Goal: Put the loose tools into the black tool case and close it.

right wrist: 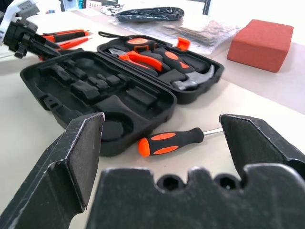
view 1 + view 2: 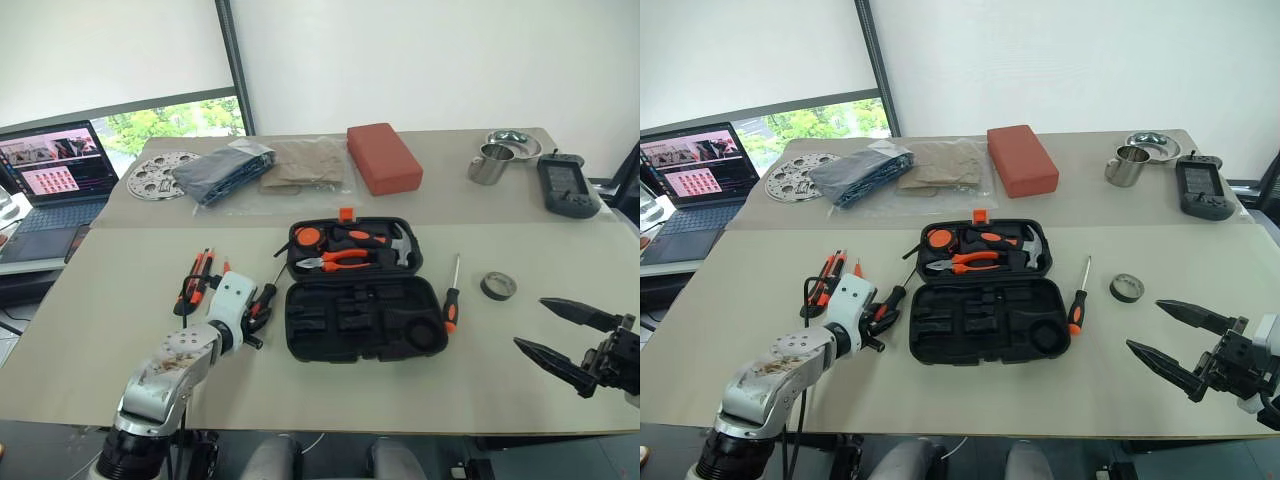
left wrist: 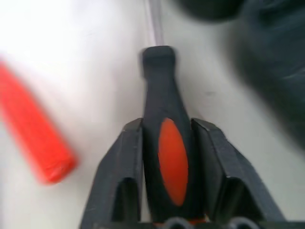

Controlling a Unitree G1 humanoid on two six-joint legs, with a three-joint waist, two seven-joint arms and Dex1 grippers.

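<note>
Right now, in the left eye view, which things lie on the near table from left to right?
Loose tools → left gripper, closed around a screwdriver handle → black tool case, open → second screwdriver → tape roll → right gripper, open.

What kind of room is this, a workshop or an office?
Probably an office or lab set up for testing: plain tables by a window with a roller blind, an open laptop, and a handheld controller near the metal mug.

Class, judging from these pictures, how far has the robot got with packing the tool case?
Done: hammer, pliers and tape measure packed; the black tool case lies open. In hand: left gripper jaws around a screwdriver. Left: the other screwdriver, orange-and-black tools, then closing.
</note>
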